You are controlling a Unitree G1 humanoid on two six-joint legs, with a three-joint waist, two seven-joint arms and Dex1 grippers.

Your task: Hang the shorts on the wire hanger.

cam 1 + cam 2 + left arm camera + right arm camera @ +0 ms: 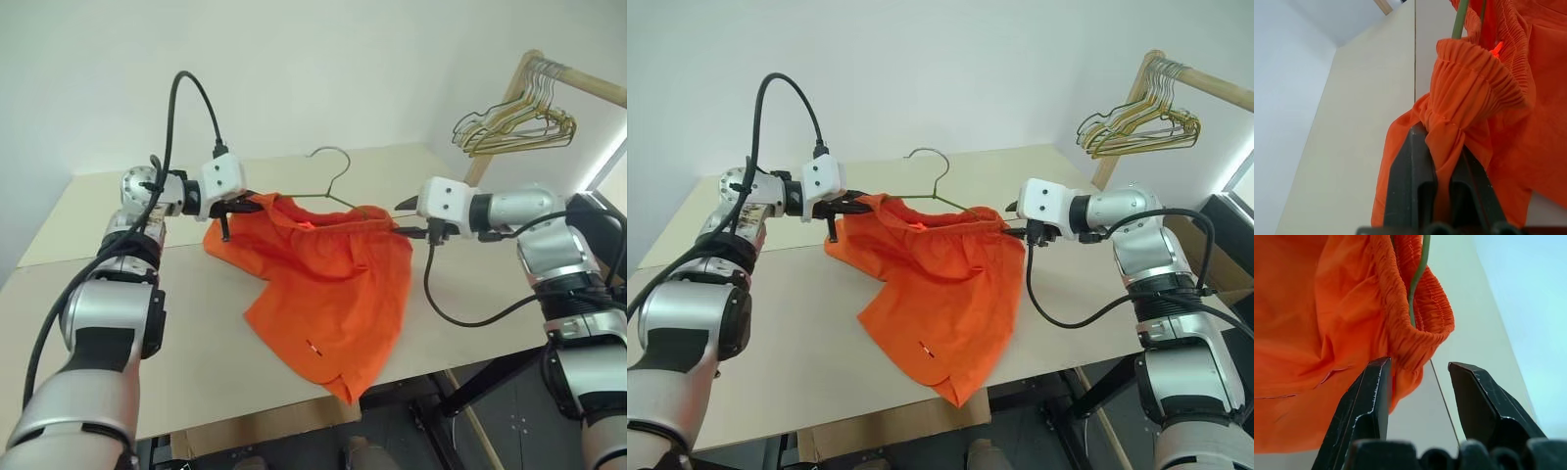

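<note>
Now left gripper [1442,196] clamped on shorts [328,284] waistband corner, holding it up so hanger [338,181] stays threaded inside. Right gripper [1418,382] apart beside other waistband end, not gripping. Shorts draped half lifted over surface [196,343], hanger hook poking above.

Free room: bare pale beige counter [147,352] on the left and behind the garment; open strip at the right edge.
Obstacles: bright orange fabric shorts [333,284], spread mid-counter, one leg over the front edge; thin dark wire hanger [338,181], hook standing above the waistband; bunch of gold and silver wire hangers [514,127] on a wooden rail, far right.
</note>
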